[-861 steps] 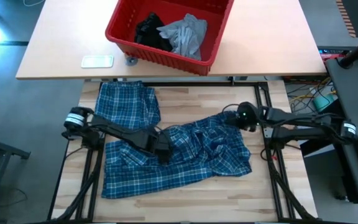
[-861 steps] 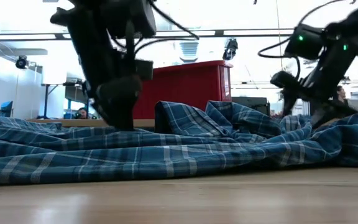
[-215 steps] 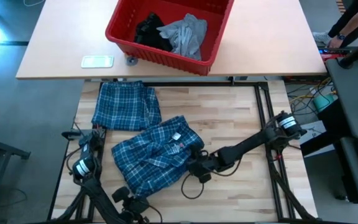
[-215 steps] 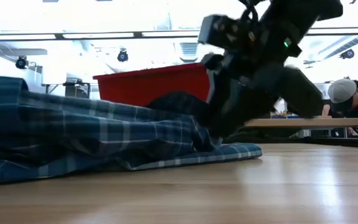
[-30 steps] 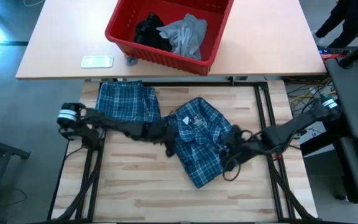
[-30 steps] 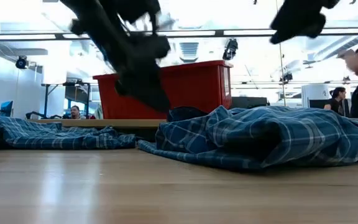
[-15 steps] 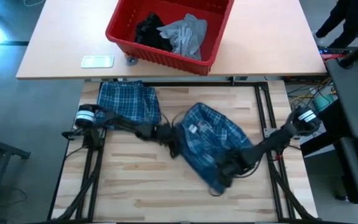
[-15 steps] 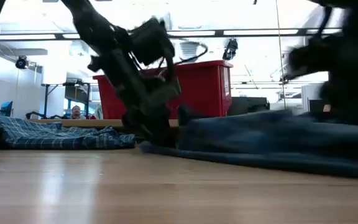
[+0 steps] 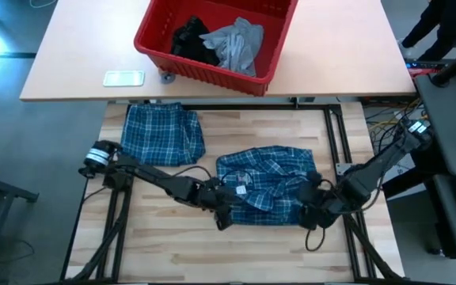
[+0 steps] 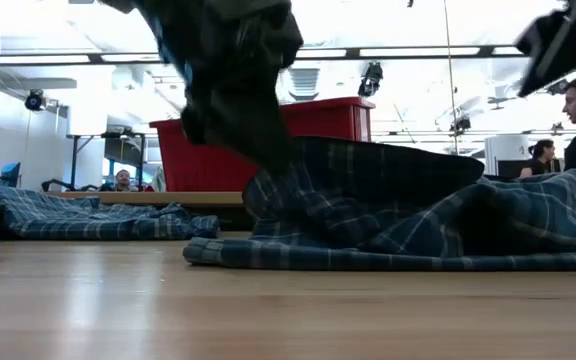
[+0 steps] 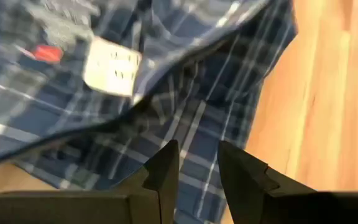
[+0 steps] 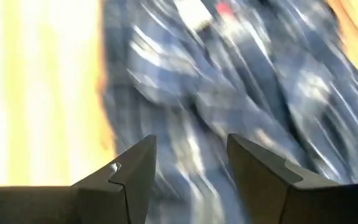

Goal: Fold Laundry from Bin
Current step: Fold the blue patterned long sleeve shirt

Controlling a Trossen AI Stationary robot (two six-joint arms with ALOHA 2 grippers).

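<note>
Flanking a bunched plaid shirt (image 9: 265, 184) at table centre, the left gripper (image 9: 222, 212) sits at its 8 o'clock edge and the right gripper (image 9: 313, 207) at 4 o'clock, both with fingers parted, grasping nothing. The bin (image 9: 214, 65) sits at 12 o'clock.

arms: I see two dark, jointed arms, thin black cables looping beside them
claw fingers (image 11: 163, 171): dark, wedge-shaped
</note>
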